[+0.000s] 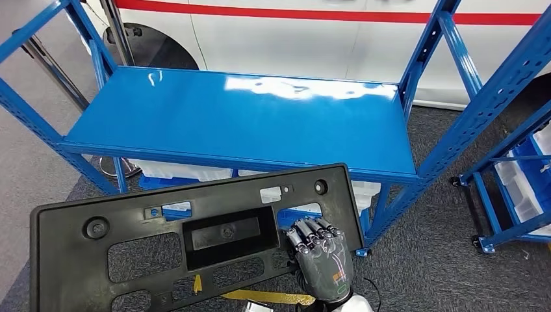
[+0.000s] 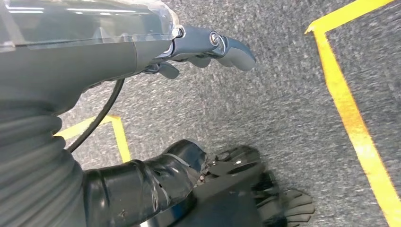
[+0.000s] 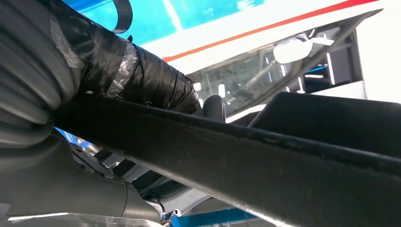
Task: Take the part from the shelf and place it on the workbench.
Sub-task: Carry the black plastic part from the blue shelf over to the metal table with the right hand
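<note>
Part (image 1: 195,240) off shelf (image 1: 240,120) | right hand (image 1: 323,260) fingers (image 1: 312,233) curled over its edge, holding | left hand (image 2: 208,47) empty, fingers loosely extended | worktop placement pending

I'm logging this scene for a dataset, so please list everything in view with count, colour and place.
part: one, black flat plastic panel with cut-outs, held up in front of the shelf.
shelf: one, blue metal rack, its top board bare, straight ahead.
bins: several, white, on the lower level under the top board.
second rack: one, blue, on casters, at the right edge, holding white bins.
vehicle: one, white with a red stripe, behind the shelf.
floor tape: yellow lines on grey carpet.
right hand: grey, fingers on the part's right end.
left hand: grey, hanging over the carpet, holding nothing.
</note>
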Controlling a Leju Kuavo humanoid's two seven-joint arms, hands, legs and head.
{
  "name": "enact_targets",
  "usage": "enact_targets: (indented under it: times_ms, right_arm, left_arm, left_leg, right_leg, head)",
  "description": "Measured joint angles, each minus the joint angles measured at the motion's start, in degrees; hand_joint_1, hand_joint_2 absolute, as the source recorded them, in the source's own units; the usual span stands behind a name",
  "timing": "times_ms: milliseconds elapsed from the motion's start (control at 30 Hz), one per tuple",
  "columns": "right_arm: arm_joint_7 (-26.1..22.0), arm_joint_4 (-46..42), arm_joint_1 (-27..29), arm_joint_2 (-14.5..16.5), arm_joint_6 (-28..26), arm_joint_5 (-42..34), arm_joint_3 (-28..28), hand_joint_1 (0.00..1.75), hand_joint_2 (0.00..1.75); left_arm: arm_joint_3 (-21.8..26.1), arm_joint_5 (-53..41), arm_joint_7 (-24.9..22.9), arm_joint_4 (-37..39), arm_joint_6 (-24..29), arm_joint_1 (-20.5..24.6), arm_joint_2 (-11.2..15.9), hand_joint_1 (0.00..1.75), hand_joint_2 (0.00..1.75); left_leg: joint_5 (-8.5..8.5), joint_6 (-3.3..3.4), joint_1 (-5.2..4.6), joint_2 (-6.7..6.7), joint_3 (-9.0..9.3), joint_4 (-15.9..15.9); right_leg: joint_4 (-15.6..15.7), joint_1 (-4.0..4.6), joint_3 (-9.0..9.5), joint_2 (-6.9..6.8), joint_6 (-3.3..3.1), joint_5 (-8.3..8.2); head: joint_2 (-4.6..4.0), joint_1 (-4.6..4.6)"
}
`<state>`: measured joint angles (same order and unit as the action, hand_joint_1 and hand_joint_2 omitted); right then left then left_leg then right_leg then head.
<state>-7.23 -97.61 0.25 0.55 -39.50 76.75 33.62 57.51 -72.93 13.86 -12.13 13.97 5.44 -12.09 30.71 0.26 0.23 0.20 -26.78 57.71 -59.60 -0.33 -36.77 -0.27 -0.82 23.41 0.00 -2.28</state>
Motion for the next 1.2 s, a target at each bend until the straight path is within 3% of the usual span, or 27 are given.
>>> enact_targets:
  times_ms: [67, 133, 167, 233, 267, 300, 333, 400, 467, 500, 567, 633, 667, 733, 800, 867, 1067, 1133, 1200]
  right_arm:
    - [0.0, 0.0, 0.0, 0.1, 0.0, 0.1, -0.1, 1.75, 1.75]
    - [0.0, 0.0, 0.1, 0.1, 0.0, -0.1, -0.2, 1.75, 1.75]
    - [0.0, 0.0, 0.2, 0.1, 0.0, -0.4, -0.2, 1.75, 1.75]
    - [0.1, 0.1, 0.2, 0.0, 0.0, -1.0, -0.2, 1.75, 1.75]
    - [0.2, 0.2, 0.2, 0.0, 0.0, -1.2, -0.2, 1.75, 1.75]
    - [0.2, 0.3, 0.3, 0.0, 0.0, -1.5, -0.2, 1.75, 1.75]
    - [0.3, 0.3, 0.3, 0.0, 0.0, -1.7, -0.2, 1.75, 1.75]
    - [0.4, 0.4, 0.2, -0.1, 0.0, -2.3, -0.2, 1.75, 1.75]
    - [0.4, 0.4, 0.1, -0.1, 0.0, -2.7, -0.2, 1.75, 1.75]
    - [0.4, 0.4, 0.1, -0.1, 0.0, -2.9, -0.2, 1.75, 1.75]
    - [0.5, 0.4, 0.1, -0.2, 0.0, -3.3, -0.2, 1.75, 1.75]
    - [0.6, 0.5, 0.1, -0.2, 0.0, -3.6, -0.2, 1.75, 1.75]
    - [0.6, 0.6, 0.1, -0.2, 0.0, -3.7, -0.2, 1.75, 1.75]
    - [0.6, 0.6, 0.1, -0.2, 0.0, -4.1, -0.2, 1.75, 1.75]
    - [0.6, 0.7, 0.1, -0.3, 0.0, -4.7, -0.2, 1.75, 1.75]
    - [0.6, 0.7, 0.1, -0.3, 0.0, -5.1, -0.2, 1.75, 1.75]
    - [0.6, 0.7, 0.1, -0.3, 0.0, -5.2, -0.2, 1.75, 1.75]
    - [0.6, 0.7, 0.1, -0.3, 0.0, -5.2, -0.2, 1.75, 1.75]
    - [0.6, 0.8, 0.1, -0.3, 0.0, -5.3, -0.2, 1.75, 1.75]
  left_arm:
    - [0.0, 0.0, 0.0, 0.0, 0.0, -0.1, 0.0, 0.0, 1.75]
    - [0.0, 0.0, 0.0, 0.0, 0.0, -0.1, 0.0, 0.0, 1.75]
    - [0.0, 0.0, 0.0, 0.0, 0.0, -0.1, 0.0, 0.0, 1.75]
    - [0.0, 0.1, 0.0, 0.0, 0.0, -0.1, 0.0, 0.0, 1.75]
    - [0.0, 0.1, 0.0, 0.0, 0.0, -0.1, 0.0, 0.0, 1.75]
    - [0.0, 0.1, 0.0, 0.0, 0.0, -0.1, 0.0, 0.0, 1.75]
    - [0.0, 0.1, 0.0, 0.0, 0.0, -0.2, 0.0, 0.0, 1.75]
    - [0.0, 0.1, 0.0, 0.0, 0.0, -0.2, 0.0, 0.0, 1.75]
    - [0.0, 0.1, 0.0, 0.0, 0.0, -0.1, -0.1, 0.0, 1.75]
    - [0.0, 0.1, 0.1, 0.0, 0.0, -0.1, -0.1, 0.0, 1.75]
    - [0.0, 0.2, 0.2, 0.0, 0.0, -0.1, -0.1, 0.0, 1.75]
    - [0.0, 0.2, 0.2, 0.0, 0.0, -0.2, -0.1, 0.0, 1.75]
    - [0.0, 0.2, 0.2, 0.0, 0.1, -0.2, -0.1, 0.0, 1.75]
    - [0.0, 0.2, 0.2, 0.0, 0.1, -0.2, -0.1, 0.0, 1.75]
    - [0.0, 0.2, 0.2, 0.0, 0.1, -0.2, -0.1, 0.0, 1.75]
    - [0.0, 0.2, 0.2, 0.0, 0.1, -0.2, -0.1, 0.0, 1.75]
    - [0.0, 0.2, 0.2, 0.0, 0.1, -0.2, -0.1, 0.0, 1.75]
    - [0.0, 0.2, 0.2, 0.0, 0.1, -0.2, -0.1, 0.0, 1.75]
    - [0.0, 0.2, 0.2, 0.0, 0.1, -0.2, -0.1, 0.0, 1.75]
  left_leg:
    - [-0.37, 0.56, -0.08, 0.01, -0.15, -0.9]
    - [-1.48, 1.44, 0.16, 0.27, -0.75, -1.3]
    - [-2.12, 1.87, 0.3, 0.4, -1.2, -1.5]
    - [-3.14, 2.35, 0.27, 0.52, -2.54, -1.2]
    - [-3.61, 2.36, 0.24, 0.54, -3.31, -1.0]
    - [-4.03, 2.29, 0.22, 0.55, -4.12, -0.8]
    - [-4.39, 2.18, 0.22, 0.56, -4.89, -0.5]
    - [-4.88, 1.88, 0.25, 0.53, -6.18, 0.2]
    - [-5.28, 1.37, 0.13, 0.48, -7.11, 0.8]
    - [-5.53, 1.03, 0.08, 0.47, -7.38, 1.0]
    - [-6.21, 0.23, 0.05, 0.47, -7.66, 1.0]
    - [-5.41, -0.42, 0.21, 0.31, -8.24, 1.8]
    - [-3.73, -0.66, 0.28, 0.23, -8.9, 3.4]
    - [1.29, -1.01, 0.41, 0.16, -10.9, 9.5]
    - [4.24, -1.2, 0.44, 0.17, -12.15, 15.2]
    - [4.45, -1.25, 0.44, 0.17, -12.13, 16.8]
    - [3.9, -1.22, 0.44, 0.17, -11.6, 16.4]
    - [3.19, -1.17, 0.44, 0.17, -10.84, 15.6]
    - [1.44, -1.02, 0.43, 0.17, -8.53, 12.4]
  right_leg:
    - [0.2, 0.05, -0.08, -0.01, 0.77, -0.81]
    - [-0.8, 0.0, -0.6, 0.12, 1.36, 0.47]
    - [-2.7, -0.02, -1.29, 0.19, 1.6, 2.57]
    - [-9.5, -0.2, -3.27, 0.23, 1.94, 8.05]
    - [-12.9, -0.28, -4.01, 0.22, 2.11, 9.74]
    - [-14.9, -0.36, -4.06, 0.22, 2.25, 10.17]
    - [-14.9, -0.45, -3.11, 0.21, 2.32, 9.44]
    - [-9.1, -0.57, 1.63, 0.2, 2.2, 6.9]
    - [-2.2, -0.38, 6.19, 0.24, 1.76, 6.3]
    - [-0.3, -0.23, 7.14, 0.27, 1.49, 6.55]
    - [0.3, -0.05, 6.87, 0.31, 0.79, 6.3]
    - [0.7, -0.24, 6.34, 0.14, -0.08, 5.41]
    - [0.9, -0.38, 5.95, 0.05, -0.5, 4.88]
    - [0.9, -0.32, 4.83, -0.04, -1.0, 3.94]
    - [0.8, -0.17, 3.6, -0.09, -1.09, 3.1]
    - [0.7, -0.11, 2.95, -0.1, -1.07, 2.68]
    - [0.7, -0.1, 2.68, -0.1, -1.05, 2.52]
    - [0.6, -0.09, 2.42, -0.1, -1.03, 2.37]
    - [0.5, -0.08, 1.93, -0.08, -0.93, 2.06]
  head:
    - [-0.01, -0.02]
    - [-0.01, -0.02]
    - [0.0, -0.03]
    - [0.0, -0.05]
    - [0.0, -0.04]
    - [0.0, -0.04]
    - [0.0, -0.04]
    - [0.0, -0.04]
    - [0.0, -0.02]
    - [0.0, -0.02]
    - [0.0, 0.01]
    - [0.0, 0.04]
    - [0.0, 0.09]
    - [0.0, 0.19]
    - [0.0, 0.2]
    - [0.0, 0.21]
    - [0.0, 0.21]
    - [0.0, 0.21]
    - [0.0, 0.21]
